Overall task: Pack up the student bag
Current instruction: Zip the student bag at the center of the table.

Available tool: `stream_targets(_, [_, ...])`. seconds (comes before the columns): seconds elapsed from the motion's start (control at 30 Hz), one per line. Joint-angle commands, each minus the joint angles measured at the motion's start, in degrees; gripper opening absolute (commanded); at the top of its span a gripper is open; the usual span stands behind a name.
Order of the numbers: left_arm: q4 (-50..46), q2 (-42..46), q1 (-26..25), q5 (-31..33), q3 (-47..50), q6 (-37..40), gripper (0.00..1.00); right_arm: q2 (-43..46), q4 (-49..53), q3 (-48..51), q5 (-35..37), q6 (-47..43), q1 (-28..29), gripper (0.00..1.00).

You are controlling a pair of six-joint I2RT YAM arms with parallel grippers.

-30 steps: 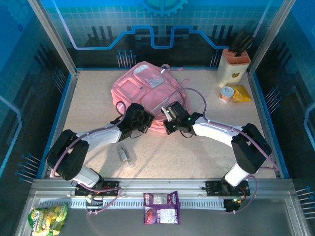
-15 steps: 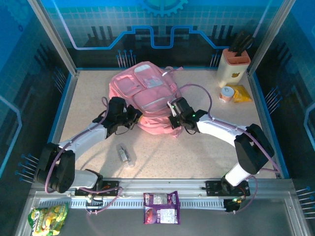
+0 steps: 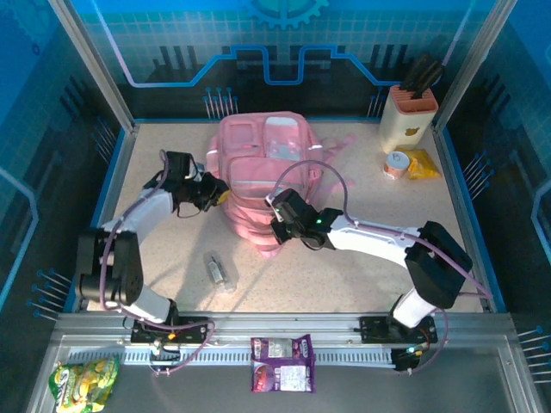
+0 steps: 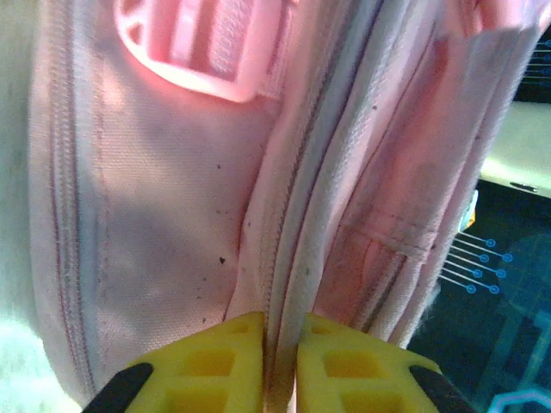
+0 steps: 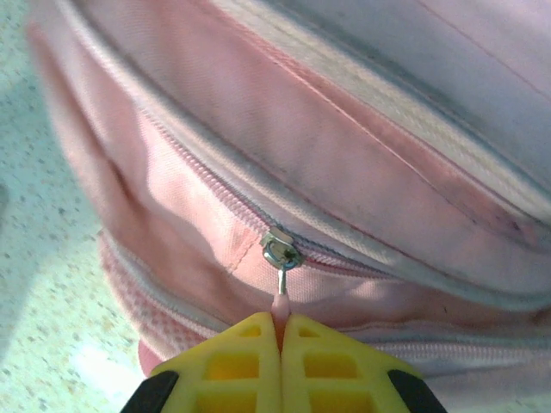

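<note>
Nips the zipper pull (image 5: 281, 258) of the student bag (image 3: 263, 163), upper centre of frame, in the shut right pincer (image 5: 279, 320), a side seam (image 4: 288, 258) in the narrow left pincer (image 4: 280, 325); risks losing the thin tab should soft fabric bunch.

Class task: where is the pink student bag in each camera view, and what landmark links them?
Top external: student bag at the table's far centre.
Left wrist: close up, above the left gripper.
Right wrist: close up, above the right gripper.
Shared landmark: the bag's zippers.
</note>
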State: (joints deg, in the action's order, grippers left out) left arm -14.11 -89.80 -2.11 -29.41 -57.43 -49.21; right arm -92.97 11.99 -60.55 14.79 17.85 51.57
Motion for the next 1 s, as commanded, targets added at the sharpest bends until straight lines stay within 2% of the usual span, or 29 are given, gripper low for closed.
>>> stream_targets(0.0, [9.00,-0.81,1.42,-1.85,-3.97,2.59,0.35,-2.99,5.12,-3.41,-1.16,4.27,2.56,0.00])
stream_targets(0.07, [10.53,2.47,1.32,-0.36,-0.65,0.99,0.53,-3.86,5.08,-4.22,0.14,4.80,2.60,0.00])
stream_targets(0.1, [11.18,4.84,1.24,0.58,1.84,-0.54,0.56,-4.02,5.02,-4.33,0.87,5.00,2.72,0.00])
stream_targets(0.27, [11.82,17.74,-2.71,7.37,14.37,-12.61,0.61,-4.64,4.40,-4.21,1.67,5.42,2.68,0.00])
stream_targets(0.4, [15.67,23.30,-11.36,15.52,20.79,-22.80,0.66,-5.19,3.85,-4.02,1.25,5.74,2.76,0.00])
stream_targets(0.6, [19.25,22.38,-19.06,23.63,23.80,-33.29,0.64,-4.81,3.32,-3.22,1.80,6.10,2.83,0.00])
stream_targets(0.73, [18.85,18.93,-23.60,28.13,22.71,-37.61,0.56,-4.84,2.59,-2.86,1.82,5.99,2.88,0.00])
stream_targets(0.83, [20.87,15.86,-25.61,30.41,22.22,-39.54,0.53,-4.92,2.22,-3.11,1.73,5.95,3.03,0.00])
stream_targets(0.97, [19.01,11.96,-26.61,32.41,19.36,-40.13,0.47,-5.02,1.77,-3.45,1.19,5.84,3.01,0.00])
